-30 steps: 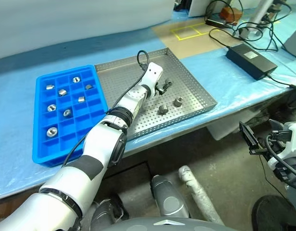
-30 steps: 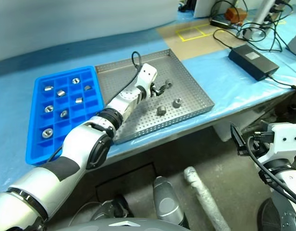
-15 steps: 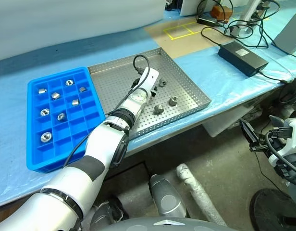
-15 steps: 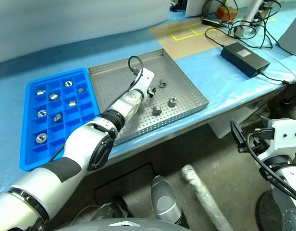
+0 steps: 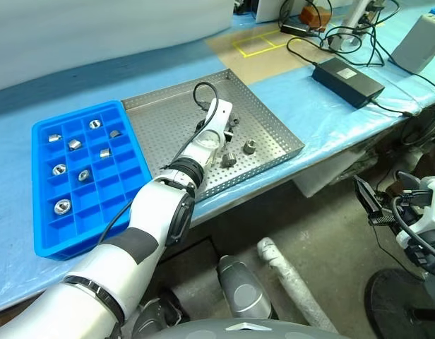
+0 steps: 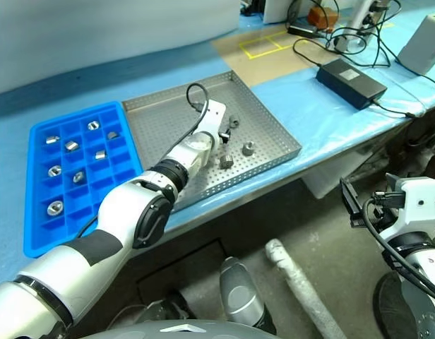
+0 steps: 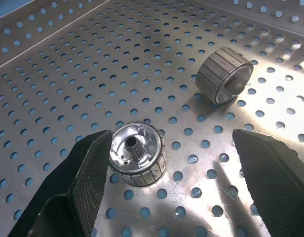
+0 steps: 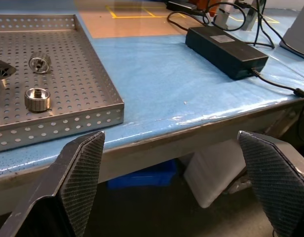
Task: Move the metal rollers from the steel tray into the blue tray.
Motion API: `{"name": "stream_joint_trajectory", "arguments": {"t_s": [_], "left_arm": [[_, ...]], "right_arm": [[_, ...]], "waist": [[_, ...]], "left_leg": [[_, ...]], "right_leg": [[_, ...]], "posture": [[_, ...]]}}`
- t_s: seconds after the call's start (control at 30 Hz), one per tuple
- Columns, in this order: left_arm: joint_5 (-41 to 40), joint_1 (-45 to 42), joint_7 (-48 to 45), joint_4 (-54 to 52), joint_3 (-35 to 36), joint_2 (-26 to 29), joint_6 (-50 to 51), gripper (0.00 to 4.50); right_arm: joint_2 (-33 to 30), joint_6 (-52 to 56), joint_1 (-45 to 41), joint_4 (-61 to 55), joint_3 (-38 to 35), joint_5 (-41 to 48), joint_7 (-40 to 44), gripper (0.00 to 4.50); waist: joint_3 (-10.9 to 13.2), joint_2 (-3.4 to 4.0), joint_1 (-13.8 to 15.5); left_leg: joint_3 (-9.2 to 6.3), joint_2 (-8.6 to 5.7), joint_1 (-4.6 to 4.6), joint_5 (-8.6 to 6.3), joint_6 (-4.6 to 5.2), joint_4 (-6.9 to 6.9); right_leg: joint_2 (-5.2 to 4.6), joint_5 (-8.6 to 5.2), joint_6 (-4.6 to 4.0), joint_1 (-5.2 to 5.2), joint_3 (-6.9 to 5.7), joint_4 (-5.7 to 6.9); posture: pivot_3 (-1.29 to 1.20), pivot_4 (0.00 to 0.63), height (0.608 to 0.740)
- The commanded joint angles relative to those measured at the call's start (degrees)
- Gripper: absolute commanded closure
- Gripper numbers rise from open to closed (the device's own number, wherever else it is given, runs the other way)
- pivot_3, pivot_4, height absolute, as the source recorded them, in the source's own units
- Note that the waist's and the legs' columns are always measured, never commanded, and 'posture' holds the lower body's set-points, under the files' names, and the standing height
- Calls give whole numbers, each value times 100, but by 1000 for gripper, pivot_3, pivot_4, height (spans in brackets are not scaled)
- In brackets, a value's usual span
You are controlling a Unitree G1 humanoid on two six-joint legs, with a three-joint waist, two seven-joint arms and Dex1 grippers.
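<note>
**Swinging my left pincer onto the next roller**

Turning at the wrist and dipping a little over the last second, my left pincer (image 7: 171,143) has come round from pointing across the steel tray (image 5: 270,116) to looking down at its floor. The whole head view has also slid sideways, but that is my camera moving; the rollers and trays lie as they did.

The wrist view shows what the turn bought me. One metal roller (image 7: 137,154) now sits between my spread fingers, just beside the left finger (image 7: 88,168) and well apart from the other. I cannot tell whether that finger touches it. Nothing is gripped yet. I judge this the lining-up before a pick, and I would want the roller nearer the middle of the gap before closing.

That roller stands on its flat end with its axis upright, its bore opening up toward my wrist and its ribbed wall facing my fingers. It is short and squat, so no side is clearly long. A second roller (image 7: 223,75) beyond it lies tipped on its ribbed side with its axis nearer the tray floor.

The blue tray (image 5: 44,244) lies just beside the steel one, with several rollers already in its compartments. My right pincer (image 8: 176,163) hangs spread and empty off the bench edge.
</note>
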Motion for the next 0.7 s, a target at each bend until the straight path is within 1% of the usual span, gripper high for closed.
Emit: {"name": "stream_joint_trajectory", "arguments": {"t_s": [0.03,0.13,0.3,0.4,0.57,0.7], "left_arm": [[-81,-191,206,-70,166,-7,26,398],[-112,-215,486,-73,300,46,8,398],[-151,-232,674,-66,439,82,-6,398],[-204,-237,842,-66,540,98,-30,398],[-216,-233,1441,-71,696,180,-116,398],[-205,-204,1560,-57,725,201,-110,398]], "right_arm": [[83,-107,158,-306,-289,71,-85,0],[168,-147,289,-377,-353,99,-131,0],[250,-209,459,-436,-436,118,-144,0],[297,-238,570,-495,-476,134,-177,0],[424,-296,853,-635,-603,179,-205,0],[493,-349,998,-714,-653,216,-240,0]], "waist": [[0,0,-62],[0,0,-165],[1,-1,-333],[1,1,-423],[1,1,-558],[1,1,-628]], "left_leg": [[0,-4,0,-1,2,0],[-2,-14,3,-7,9,0],[-7,-29,11,-13,14,0],[-24,-32,12,-19,18,0],[-25,-47,8,-41,28,0],[-27,-48,9,-51,26,0]], "right_leg": [[-4,-1,2,2,-1,0],[-13,-12,23,13,-1,-4],[-32,-16,61,30,-8,-15],[-31,-9,77,59,-18,-58],[-40,-9,82,66,-17,-73],[-40,-14,93,69,-17,-78]], "posture": [[-1084,150,740],[-1102,150,740],[-1124,150,740],[-1143,150,740],[-1165,150,740],[-1181,150,740]]}}
